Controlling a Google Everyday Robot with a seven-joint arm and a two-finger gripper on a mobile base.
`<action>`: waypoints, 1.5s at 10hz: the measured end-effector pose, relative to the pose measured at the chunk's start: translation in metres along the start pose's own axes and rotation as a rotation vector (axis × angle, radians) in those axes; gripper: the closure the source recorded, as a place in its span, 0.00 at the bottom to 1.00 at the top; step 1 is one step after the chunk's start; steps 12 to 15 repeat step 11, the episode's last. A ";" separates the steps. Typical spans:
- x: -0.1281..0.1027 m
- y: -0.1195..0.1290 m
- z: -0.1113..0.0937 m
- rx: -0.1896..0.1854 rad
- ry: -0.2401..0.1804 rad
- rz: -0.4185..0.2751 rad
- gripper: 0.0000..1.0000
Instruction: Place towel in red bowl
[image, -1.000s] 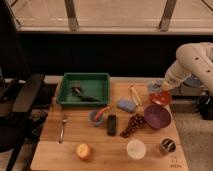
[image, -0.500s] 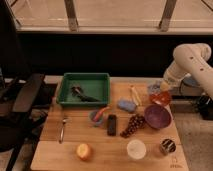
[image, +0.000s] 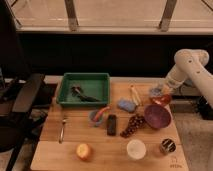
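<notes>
Dark windows run behind a wooden table (image: 55, 155) crowded with odds and ends. Over its far right edge the white arm curls down, and the gripper (image: 161, 92) hangs low just above the red bowl (image: 162, 99), which sits at the table's right side, touching or nearly touching the larger purple bowl (image: 158, 116) in front of it. The towel (image: 156, 91), a pale blue-grey scrap, is bunched right at the fingers and directly over the red bowl's rim, so I'd judge it is being carried there to be let go. Whether the fingers pinch the cloth or have parted, I cannot tell from where I stand. Well off to the left of the fingers lie a blue sponge block (image: 126, 105), a green tray (image: 86, 90), and nearer the front a bunch of grapes (image: 131, 125). The arm approaches from the table's open right side, I'd guess to stay clear of that clutter.
</notes>
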 end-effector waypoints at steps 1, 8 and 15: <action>0.003 -0.004 0.004 0.010 -0.014 0.016 0.68; 0.016 -0.008 0.017 0.164 -0.132 0.082 0.20; 0.015 -0.008 0.017 0.163 -0.133 0.081 0.20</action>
